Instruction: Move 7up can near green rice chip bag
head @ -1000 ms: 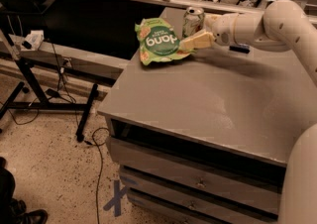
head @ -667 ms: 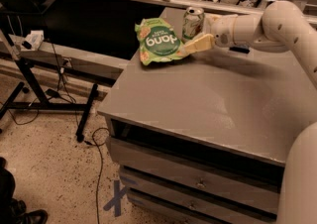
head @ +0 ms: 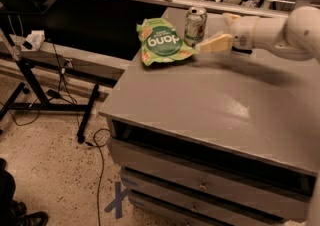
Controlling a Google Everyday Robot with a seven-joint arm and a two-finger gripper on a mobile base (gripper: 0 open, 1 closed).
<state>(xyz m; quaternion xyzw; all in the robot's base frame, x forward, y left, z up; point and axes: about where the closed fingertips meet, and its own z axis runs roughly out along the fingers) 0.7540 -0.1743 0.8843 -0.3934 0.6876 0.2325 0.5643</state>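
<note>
**Gripper eases back from the can; placement looks done**

Compared with a second ago, the gripper has slid a little to the right along the far edge of the tabletop, and the can that sat close against it now stands just to its left, apart from it. Nothing else has shifted.

The grey drawer cabinet fills the middle of the scene, and everything sits at the far end of its top. The pale arm reaches in from the right. The green chip bag lies flat at the far left corner. The 7up can stands upright just beside the bag's right edge (whether the two touch I cannot tell). The gripper's fingers are spread apart with nothing between them.

By my reading the can is already delivered and this is the release-and-withdraw step. The next move calls for pulling the arm straight back to the right, keeping the near finger off the can so it stays upright.
</note>
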